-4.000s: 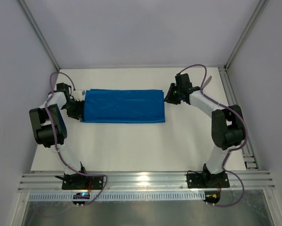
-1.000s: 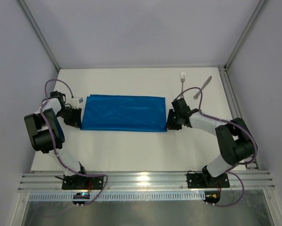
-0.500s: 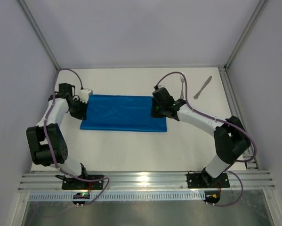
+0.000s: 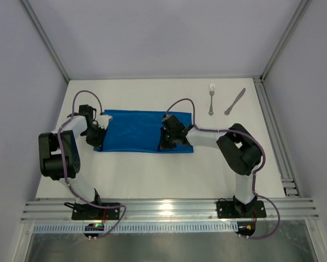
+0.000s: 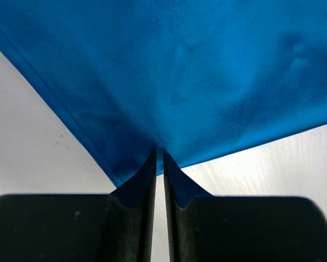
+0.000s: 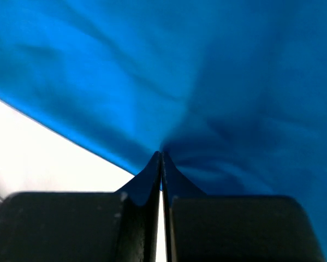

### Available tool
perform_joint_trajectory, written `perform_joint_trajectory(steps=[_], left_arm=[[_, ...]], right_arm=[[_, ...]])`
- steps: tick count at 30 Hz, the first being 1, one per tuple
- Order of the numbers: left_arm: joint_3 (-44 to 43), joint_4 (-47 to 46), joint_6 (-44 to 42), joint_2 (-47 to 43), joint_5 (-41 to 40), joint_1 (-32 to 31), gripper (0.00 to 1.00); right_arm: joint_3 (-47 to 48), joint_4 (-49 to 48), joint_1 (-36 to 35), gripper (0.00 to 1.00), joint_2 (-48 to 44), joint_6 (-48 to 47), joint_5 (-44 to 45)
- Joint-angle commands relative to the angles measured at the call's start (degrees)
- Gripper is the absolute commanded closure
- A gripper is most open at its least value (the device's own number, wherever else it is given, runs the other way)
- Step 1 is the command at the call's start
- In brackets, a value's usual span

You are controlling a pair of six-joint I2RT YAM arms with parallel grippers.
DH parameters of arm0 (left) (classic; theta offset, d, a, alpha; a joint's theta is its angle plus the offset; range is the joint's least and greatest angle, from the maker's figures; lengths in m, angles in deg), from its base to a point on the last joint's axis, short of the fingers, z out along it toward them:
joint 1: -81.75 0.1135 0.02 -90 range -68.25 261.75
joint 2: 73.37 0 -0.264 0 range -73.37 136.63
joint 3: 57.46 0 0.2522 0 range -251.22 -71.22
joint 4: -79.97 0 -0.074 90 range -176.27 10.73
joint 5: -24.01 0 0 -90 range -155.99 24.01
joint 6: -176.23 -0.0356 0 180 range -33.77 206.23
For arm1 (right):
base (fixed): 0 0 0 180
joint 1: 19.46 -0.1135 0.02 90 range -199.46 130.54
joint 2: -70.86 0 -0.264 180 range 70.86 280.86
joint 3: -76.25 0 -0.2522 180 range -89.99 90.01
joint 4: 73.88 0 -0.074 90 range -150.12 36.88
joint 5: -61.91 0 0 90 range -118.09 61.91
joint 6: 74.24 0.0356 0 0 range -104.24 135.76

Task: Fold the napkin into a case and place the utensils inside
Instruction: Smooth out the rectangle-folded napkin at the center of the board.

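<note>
The bright blue napkin point(image 4: 133, 131) lies on the white table as a folded oblong. My left gripper point(image 4: 100, 132) is shut and on its left edge; in the left wrist view the tips point(image 5: 159, 150) rest on the cloth point(image 5: 207, 71). My right gripper point(image 4: 166, 140) is shut and on the cloth over the napkin's right half, well in from the right edge; in the right wrist view the closed tips point(image 6: 161, 153) press on the blue cloth point(image 6: 179, 65). The fork point(image 4: 211, 99) and knife point(image 4: 235, 101) lie at the back right, apart from both grippers.
White table point(image 4: 152, 174) with grey walls on three sides. A metal rail point(image 4: 272, 131) runs along the right edge and another along the near edge. My right forearm lies over the napkin's right end.
My right gripper has moved left from the napkin's right edge to over its right half, holding nothing. My left gripper has shifted slightly right and nearer, still on the left edge.
</note>
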Motion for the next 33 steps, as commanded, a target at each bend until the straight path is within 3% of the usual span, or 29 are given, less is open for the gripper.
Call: perform_joint_trajectory(steps=[1,11,22,25,33], left_arm=[[0.9,-2.8,0.7,1.7,-2.5,0.3,0.89],[1.4,-4.3,0.4,4.7,-3.3,3.3,0.90],[2.5,-4.9,-1.1,3.0,-0.3,3.6,0.90],[1.2,-3.5,-1.4,1.2,4.2,3.7,0.89],[-10.8,5.8,-2.3,-7.0,20.4,3.3,0.85]], right_arm=[[-6.2,-2.2,1.6,0.96,-2.9,3.3,0.1],[-16.9,-0.8,7.2,0.96,-11.5,3.0,4.1],[-30.9,3.0,18.8,0.96,-25.8,0.1,9.0],[-29.4,7.0,19.4,0.96,-28.5,-1.5,10.7],[-11.2,17.6,17.2,0.96,-31.3,-7.2,14.5]])
